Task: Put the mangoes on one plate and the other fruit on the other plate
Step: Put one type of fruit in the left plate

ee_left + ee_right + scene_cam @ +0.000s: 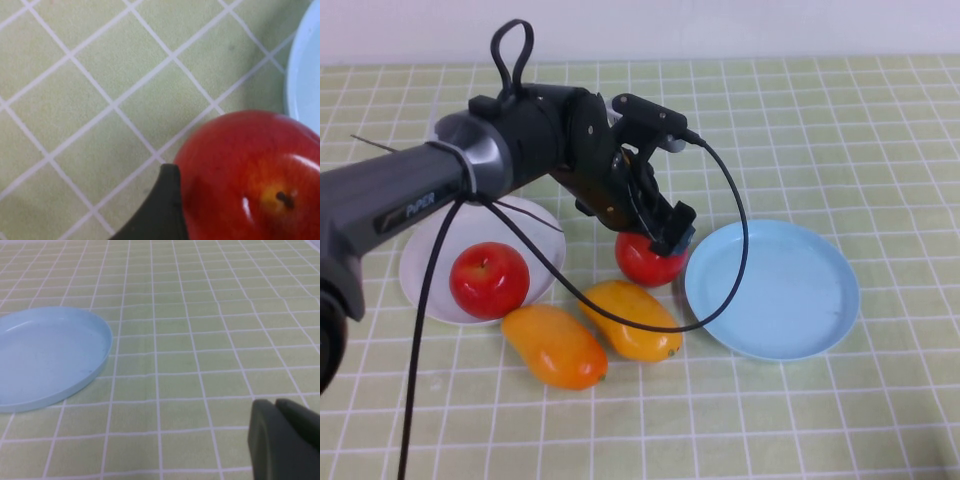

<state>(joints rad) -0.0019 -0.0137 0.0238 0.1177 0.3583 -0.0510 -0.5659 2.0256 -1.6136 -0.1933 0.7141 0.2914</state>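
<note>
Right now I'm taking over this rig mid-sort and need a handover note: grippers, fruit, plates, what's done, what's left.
Left gripper: open, down at the apple on the table, beside the blue plate; grip not confirmed.
Right gripper: shut, raised over the table, clear of the fruit.
Done: one apple sits on the white plate.
Left: the second apple goes to the white plate; both mangoes lie on the table between the plates and go to the blue plate, which holds nothing.
</note>
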